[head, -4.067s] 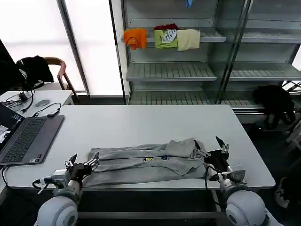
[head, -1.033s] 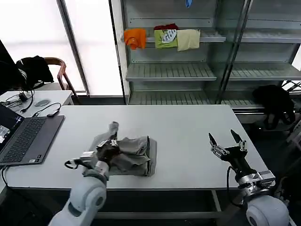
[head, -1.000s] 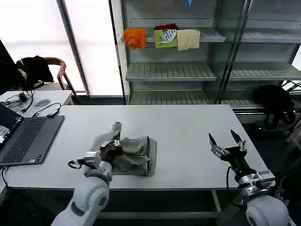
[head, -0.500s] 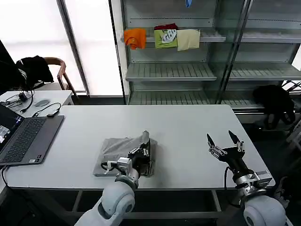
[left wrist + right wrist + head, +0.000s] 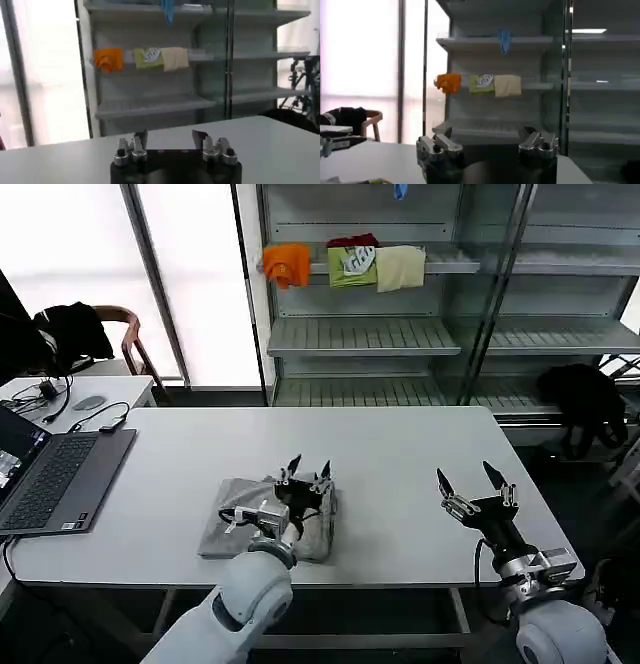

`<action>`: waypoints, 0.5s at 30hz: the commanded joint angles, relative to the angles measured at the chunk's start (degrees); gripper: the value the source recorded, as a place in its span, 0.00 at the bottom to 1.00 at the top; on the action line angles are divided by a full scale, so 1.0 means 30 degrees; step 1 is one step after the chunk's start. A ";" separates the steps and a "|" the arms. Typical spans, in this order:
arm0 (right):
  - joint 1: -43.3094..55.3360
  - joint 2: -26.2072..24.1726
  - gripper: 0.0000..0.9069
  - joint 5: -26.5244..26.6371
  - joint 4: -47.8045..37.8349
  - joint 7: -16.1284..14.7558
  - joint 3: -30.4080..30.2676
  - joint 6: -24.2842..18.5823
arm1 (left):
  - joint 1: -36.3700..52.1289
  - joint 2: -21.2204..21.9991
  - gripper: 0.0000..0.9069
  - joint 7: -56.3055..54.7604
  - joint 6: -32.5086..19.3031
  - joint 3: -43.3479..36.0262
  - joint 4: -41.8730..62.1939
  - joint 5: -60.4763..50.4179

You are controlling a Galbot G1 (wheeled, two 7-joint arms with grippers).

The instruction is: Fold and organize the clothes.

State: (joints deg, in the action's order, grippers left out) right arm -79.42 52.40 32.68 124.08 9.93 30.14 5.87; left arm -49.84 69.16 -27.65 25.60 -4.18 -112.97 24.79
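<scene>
Under the spread left gripper [image 5: 307, 467] lies the folded shirt [image 5: 240, 519] — untouched.

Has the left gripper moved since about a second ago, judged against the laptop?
Yes. The left gripper has swung away from the laptop, still over the folded grey shirt, and its jaws now stand open.
</scene>
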 commanded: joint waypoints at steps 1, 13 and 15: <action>-0.0490 -0.0223 1.00 0.0270 -0.0139 -0.0079 0.0666 -0.0191 | -0.5545 -0.3860 1.00 0.1822 -0.0547 0.7115 -0.3067 -0.0189; 0.0084 -0.0228 1.00 0.0222 -0.0288 -0.0084 0.0153 -0.0169 | -1.0690 -0.2972 1.00 0.4479 -0.0777 1.1360 -0.0276 0.3541; -0.0052 -0.0205 1.00 0.0215 -0.0267 -0.0091 0.0209 -0.0182 | -1.0174 -0.2607 1.00 0.4725 -0.0477 1.1084 -0.0029 0.4330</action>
State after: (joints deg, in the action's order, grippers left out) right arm -79.45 51.82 33.18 123.47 9.69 30.57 5.41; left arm -71.44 61.14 -19.57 22.89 19.39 -116.65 28.97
